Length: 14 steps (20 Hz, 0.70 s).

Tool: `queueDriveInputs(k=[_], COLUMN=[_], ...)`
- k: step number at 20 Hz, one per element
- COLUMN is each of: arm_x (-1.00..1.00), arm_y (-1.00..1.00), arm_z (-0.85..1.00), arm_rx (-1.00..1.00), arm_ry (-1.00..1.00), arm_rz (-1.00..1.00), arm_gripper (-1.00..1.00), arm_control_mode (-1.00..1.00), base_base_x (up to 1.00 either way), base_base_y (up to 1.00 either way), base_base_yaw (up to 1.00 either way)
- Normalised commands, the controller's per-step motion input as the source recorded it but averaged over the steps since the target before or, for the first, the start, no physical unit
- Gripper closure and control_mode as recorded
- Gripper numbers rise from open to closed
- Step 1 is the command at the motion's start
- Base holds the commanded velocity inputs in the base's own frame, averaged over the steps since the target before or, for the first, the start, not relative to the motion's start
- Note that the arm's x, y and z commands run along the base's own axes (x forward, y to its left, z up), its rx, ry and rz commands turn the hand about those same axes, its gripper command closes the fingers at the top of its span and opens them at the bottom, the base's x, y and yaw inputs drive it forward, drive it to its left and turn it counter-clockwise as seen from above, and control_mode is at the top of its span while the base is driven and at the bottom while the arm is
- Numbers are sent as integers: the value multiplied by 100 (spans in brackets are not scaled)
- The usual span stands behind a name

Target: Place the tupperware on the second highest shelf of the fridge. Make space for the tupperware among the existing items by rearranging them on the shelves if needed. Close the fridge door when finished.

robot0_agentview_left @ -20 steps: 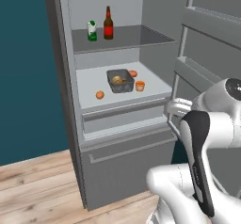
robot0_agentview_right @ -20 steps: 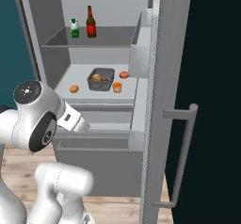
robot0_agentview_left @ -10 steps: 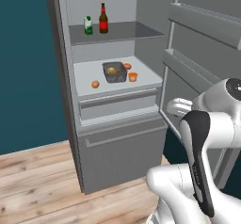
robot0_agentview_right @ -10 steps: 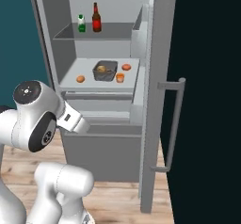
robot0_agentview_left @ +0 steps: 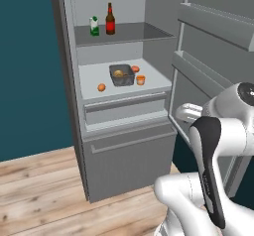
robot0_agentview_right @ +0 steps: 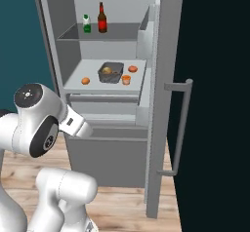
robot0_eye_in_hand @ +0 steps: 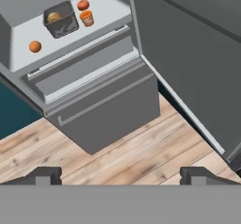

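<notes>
The tupperware [robot0_agentview_left: 121, 75] [robot0_agentview_right: 110, 73] [robot0_eye_in_hand: 61, 21], a grey tub with yellow food inside, sits on the pale second highest shelf [robot0_agentview_left: 92, 76] [robot0_agentview_right: 93, 70] [robot0_eye_in_hand: 23, 32] of the fridge [robot0_agentview_left: 124, 155] [robot0_agentview_right: 107, 153] [robot0_eye_in_hand: 103, 110]. Around it lie two orange balls [robot0_agentview_left: 101, 87] [robot0_agentview_left: 135, 69] and a small orange cup [robot0_agentview_left: 141, 80] [robot0_agentview_right: 126, 79] [robot0_eye_in_hand: 86, 17]. The fridge door [robot0_agentview_left: 213, 41] [robot0_agentview_right: 163, 80] [robot0_eye_in_hand: 188, 44] stands open. My gripper [robot0_eye_in_hand: 121, 173] is open and empty, low in front of the fridge, looking down over the drawer front and the floor.
On the darker shelf above stand a dark red bottle [robot0_agentview_left: 110, 19] [robot0_agentview_right: 102, 18] and a green-and-white carton [robot0_agentview_left: 94, 26] [robot0_agentview_right: 86, 23]. Door bins [robot0_agentview_left: 198, 74] jut out on the door's inner side. Wooden floor [robot0_eye_in_hand: 141, 152] spreads in front of the fridge. A teal wall [robot0_agentview_left: 30, 71] is on the left.
The whole picture has shifted in both base views: the camera has moved, and more floor shows below the fridge. Nothing in the fridge has moved. The gripper stays open.
</notes>
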Motion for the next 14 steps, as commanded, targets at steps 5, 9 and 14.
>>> queueDriveInputs(k=[5,9,14], arm_x=[0,-14,0], arm_y=[0,0,-2], arm_z=[0,0,0], arm_rx=[0,-2,0], arm_ry=[0,0,0], arm_rz=[0,2,0], arm_gripper=[-100,-100,-100], arm_control_mode=[100,-100,-100], base_base_x=[-43,-12,0], base_base_y=[-5,-1,0], base_base_yaw=[2,0,0])
